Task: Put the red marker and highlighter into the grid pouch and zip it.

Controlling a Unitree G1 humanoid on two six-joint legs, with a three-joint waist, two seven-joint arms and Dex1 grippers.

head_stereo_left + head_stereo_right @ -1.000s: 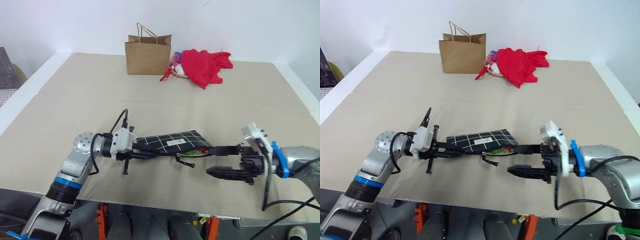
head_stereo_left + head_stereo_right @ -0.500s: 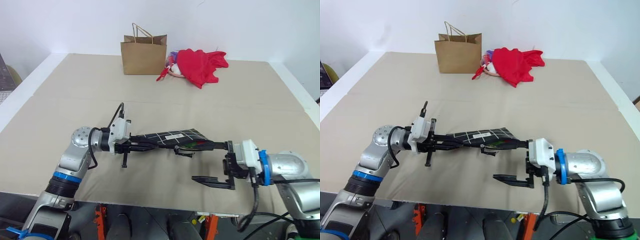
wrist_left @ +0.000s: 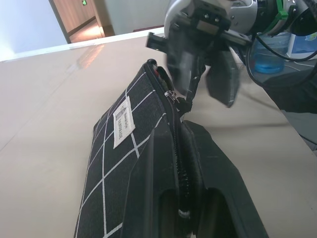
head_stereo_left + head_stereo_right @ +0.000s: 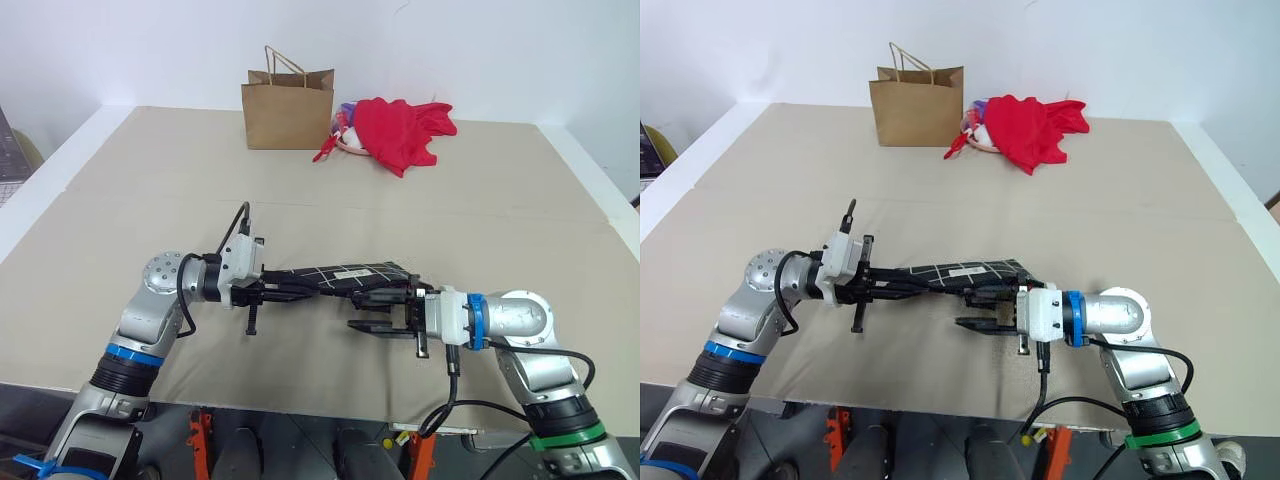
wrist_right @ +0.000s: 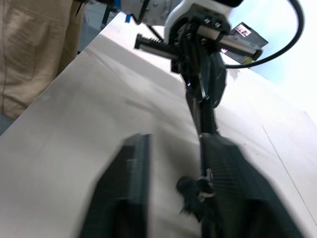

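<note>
The flat black fabric grid pouch (image 4: pixel 340 276) with thin white lines and a small white label is being held just above the beige table (image 4: pixel 150 190), well in front of the brown paper bag (image 4: pixel 289 109) and the crumpled red cloth (image 4: pixel 402 130) at the far edge. The left gripper (image 4: pixel 290 291) is clamping one short end of the pouch with its fingers pressed together on the fabric — this is anchoring the pouch and keeping the zipper line taut, so a pull on the slider should not drag the whole pouch along.

The right gripper (image 4: pixel 375 311) is reaching in at the opposite end, level with the pouch, its two fingers partly spread and straddling the black zipper pull (image 3: pixel 184 105). Contact with the pull cannot be confirmed — the wrist views are blurred there.

The red marker and the highlighter are apparently already inside the pouch; neither can be identified clearly. The step in hand is judged to be securing the pull for zipping.
</note>
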